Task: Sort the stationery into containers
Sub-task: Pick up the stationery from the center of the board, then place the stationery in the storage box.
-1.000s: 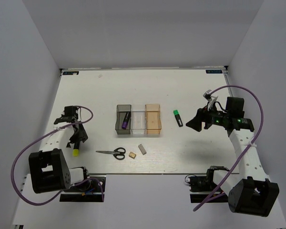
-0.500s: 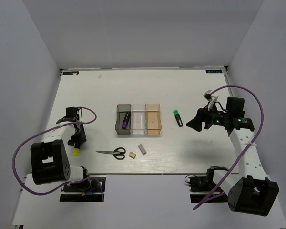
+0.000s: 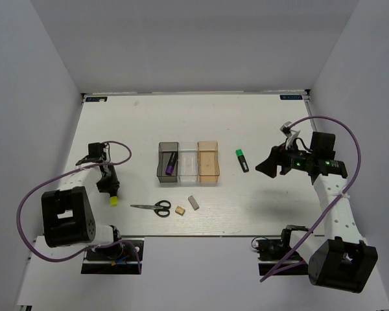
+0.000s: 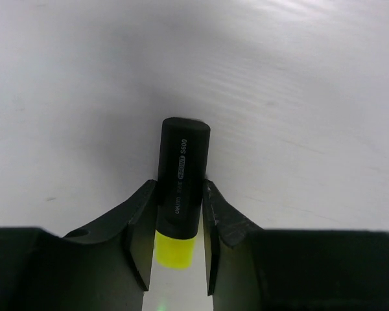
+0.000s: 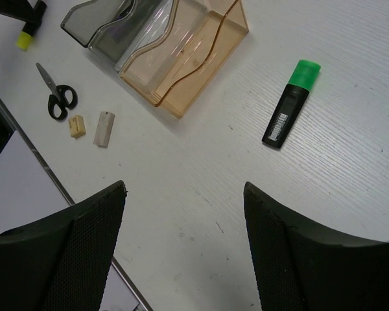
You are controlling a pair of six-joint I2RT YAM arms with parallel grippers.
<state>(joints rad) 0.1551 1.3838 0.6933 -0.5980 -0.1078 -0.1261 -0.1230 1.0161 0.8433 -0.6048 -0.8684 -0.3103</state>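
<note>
**Carrying the yellow highlighter to the grey bin**

My left gripper (image 4: pixel 179 189) is clamped on the yellow highlighter (image 4: pixel 183 162). The fingers pinch the black barrel just above the yellow cap, and the far end sticks out ahead of them. The grip looks centred and square, so I judge it safe to carry. I cannot tell from the wrist view whether the marker is clear of the table (image 3: pixel 259 123), so I would lift before travelling.

Seen from above, the scissors (image 3: pixel 154 207) lie between 3 and 4 o'clock of my left gripper, low on the route. The smoky grey bin (image 3: pixel 162 171) sits at about 2 o'clock and already holds the purple highlighter (image 3: pixel 172 163). That is probably where this marker belongs. I would come in high over the near wall, turn the barrel to run along the bin's length beside the purple one, and let go low so it does not bounce.

The clear bin (image 3: pixel 188 173) and the amber bin (image 3: pixel 209 175) touch in a row at 3 o'clock of the grey one. The tan block (image 3: pixel 180 210) and grey eraser (image 3: pixel 194 202) lie near each other at about 6 o'clock of the clear bin.

The green highlighter (image 5: pixel 290 103) lies on the table just right of the amber bin. My right gripper (image 5: pixel 185 191) hovers with its fingers spread wide, holding nothing, with that marker at roughly 9 o'clock.
</note>
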